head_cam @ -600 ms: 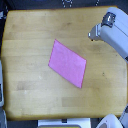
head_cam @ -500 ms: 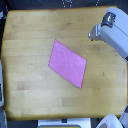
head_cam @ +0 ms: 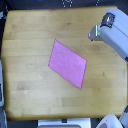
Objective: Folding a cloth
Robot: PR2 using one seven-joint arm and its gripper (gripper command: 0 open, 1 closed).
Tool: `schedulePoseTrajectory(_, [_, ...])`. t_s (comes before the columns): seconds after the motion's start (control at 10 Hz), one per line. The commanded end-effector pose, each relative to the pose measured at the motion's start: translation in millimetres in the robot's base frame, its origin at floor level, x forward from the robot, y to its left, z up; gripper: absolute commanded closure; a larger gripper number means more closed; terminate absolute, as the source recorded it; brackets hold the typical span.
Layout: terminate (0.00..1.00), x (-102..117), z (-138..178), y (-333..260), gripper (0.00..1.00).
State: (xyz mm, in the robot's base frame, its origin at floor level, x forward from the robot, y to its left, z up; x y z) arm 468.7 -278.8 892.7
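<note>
The cloth (head_cam: 67, 63) is a pink-magenta four-sided sheet lying flat and unfolded on the wooden table (head_cam: 25, 35), a little right of the table's middle, turned like a diamond. My gripper (head_cam: 93, 35) is the grey-white end of the arm (head_cam: 114, 35) that comes in from the exterior view's upper right. It hovers up and to the right of the cloth's right corner, apart from it. The picture is too blurred to make out the fingers, so I cannot say whether they are open or shut. Nothing visible is held.
The tabletop's rounded edges show on all sides. Dark equipment sits beyond the far edge (head_cam: 67, 3), and white robot parts (head_cam: 107, 122) lie below the near edge. A grey object (head_cam: 2, 90) stands off the exterior view's left side.
</note>
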Motion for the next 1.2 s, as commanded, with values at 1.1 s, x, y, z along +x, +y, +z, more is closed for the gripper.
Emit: schedulePoseTrajectory(1.1, [0.0,-106.9,-116.5,107.3,0.0])
